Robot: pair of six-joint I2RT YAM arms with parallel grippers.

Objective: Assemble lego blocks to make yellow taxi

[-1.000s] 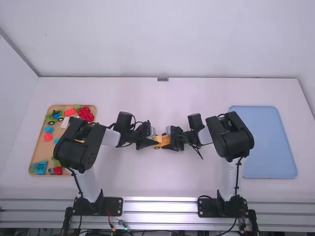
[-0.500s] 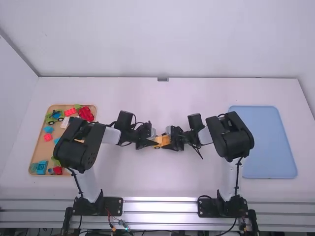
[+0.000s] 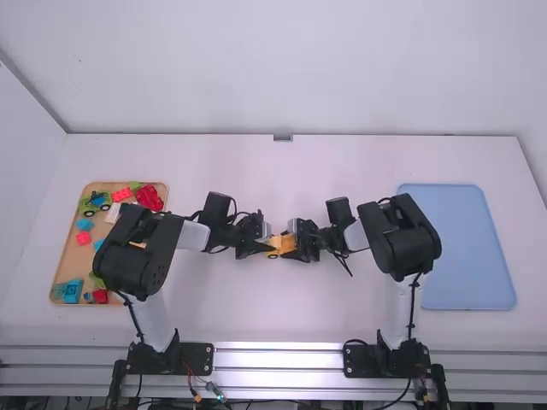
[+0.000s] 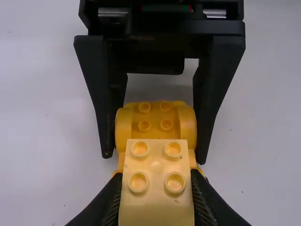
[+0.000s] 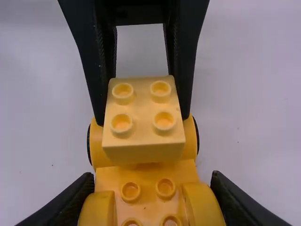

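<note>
Mid-table in the high view, my left gripper [image 3: 267, 248] and my right gripper [image 3: 291, 254] face each other at the yellow car body [image 3: 281, 245]. In the left wrist view my left gripper [image 4: 156, 173] is shut on a pale yellow two-by-two block [image 4: 156, 207]. That block [image 5: 143, 141] lies over the wheeled end of the car body, between the wheels; whether its underside is pressed fully home is hidden. My right gripper [image 5: 152, 175] is shut on the car body's other end [image 5: 148, 193], pads against its rounded fenders.
On the left stands a wooden tray [image 3: 61, 256] with red, blue and green blocks and a small green vehicle [image 3: 94, 203], partly under the left arm. A flat blue tray [image 3: 470, 248] lies on the right, beside the right arm.
The left arm's wrist has shifted very slightly up the picture and to the right since a second ago. My right arm has stayed still, and both grips are unchanged.
</note>
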